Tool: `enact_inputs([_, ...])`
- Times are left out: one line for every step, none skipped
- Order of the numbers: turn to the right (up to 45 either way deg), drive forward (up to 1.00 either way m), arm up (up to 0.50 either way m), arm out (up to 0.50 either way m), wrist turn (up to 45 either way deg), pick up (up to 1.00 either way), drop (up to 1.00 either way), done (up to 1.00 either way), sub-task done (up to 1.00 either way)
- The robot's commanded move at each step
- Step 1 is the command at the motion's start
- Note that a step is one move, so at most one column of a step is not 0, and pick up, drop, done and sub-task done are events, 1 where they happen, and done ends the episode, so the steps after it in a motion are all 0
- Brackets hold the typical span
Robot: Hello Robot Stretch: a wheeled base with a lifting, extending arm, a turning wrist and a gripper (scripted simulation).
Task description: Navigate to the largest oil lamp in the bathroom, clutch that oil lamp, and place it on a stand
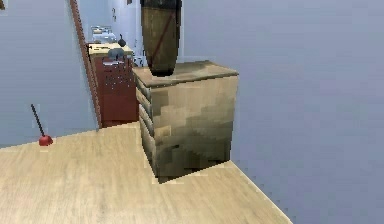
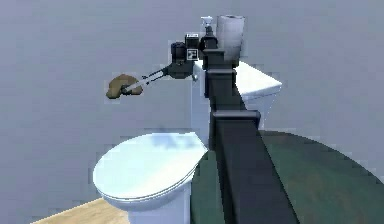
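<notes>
gripper (image 2: 143, 84) holds brown object (image 2: 119, 88) | dresser (image 1: 190, 120) close ahead | bare floor (image 1: 70, 180) left

White toilet (image 2: 150, 172), lid down, beside a dark green rug (image 2: 335, 175); red plunger (image 1: 42, 133) standing on the wood floor (image 1: 90, 190), reddish-brown cabinet (image 1: 118, 95) beyond it.

arm (image 2: 235, 140): dark square bar
squares (image 2: 180, 51): two, white with black marks, at the arm's far end
end effector (image 2: 142, 83): dark body, two thin fingers

Blue-grey walls (image 1: 310, 80), pale wooden plank floor (image 1: 90, 190). A tan wooden chest of drawers (image 1: 195, 120) stands by one wall. A white toilet (image 2: 150, 170) sits beside maybe a dark green rug (image 2: 320, 180).
</notes>
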Motion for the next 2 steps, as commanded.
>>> enact_inputs([0.0, 0.0, 0.0, 0.0, -45.0, 0.0, 0.0, 0.0, 0.0])
enact_inputs([0.0, 0.0, 0.0, 0.0, -27.0, 0.0, 0.0, 0.0, 0.0])
